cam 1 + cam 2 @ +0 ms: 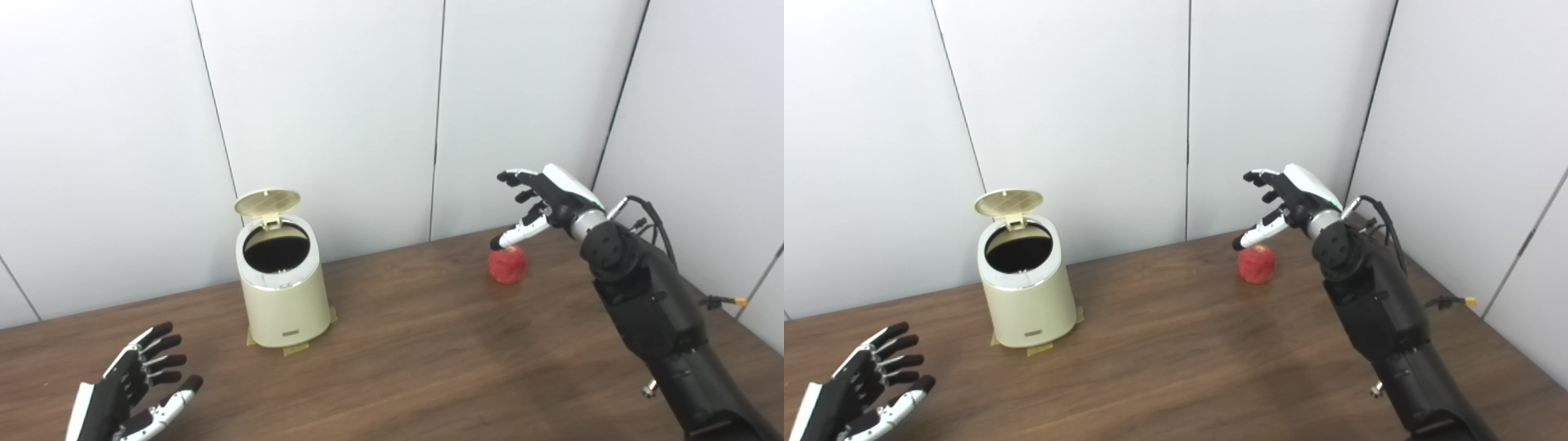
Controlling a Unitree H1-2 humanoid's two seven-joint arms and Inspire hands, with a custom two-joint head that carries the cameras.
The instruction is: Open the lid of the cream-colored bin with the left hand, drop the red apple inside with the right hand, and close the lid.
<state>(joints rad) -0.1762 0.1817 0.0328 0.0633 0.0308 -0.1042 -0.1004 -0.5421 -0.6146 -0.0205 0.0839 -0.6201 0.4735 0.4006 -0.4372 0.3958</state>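
left hand [136, 386]: nearest, low at the table's front-left edge, fingers spread, palm inward, holding nothing
table [416, 355]: brown wood, runs back to white wall panels
bin [283, 288]: cream, upright, left of centre, well apart from the left hand; tape tabs at its base
lid [267, 202]: tipped up at the back hinge, dark opening exposed
apple [507, 264]: red, on the table right of centre, well apart from bin
right hand [542, 205]: just above the apple, fingers wide, empty; thumb tip at the apple's top, contact unclear

Bare table [416, 343] lies between apple [507, 264] and bin [282, 288] — lid [267, 202] upright, mouth unblocked.
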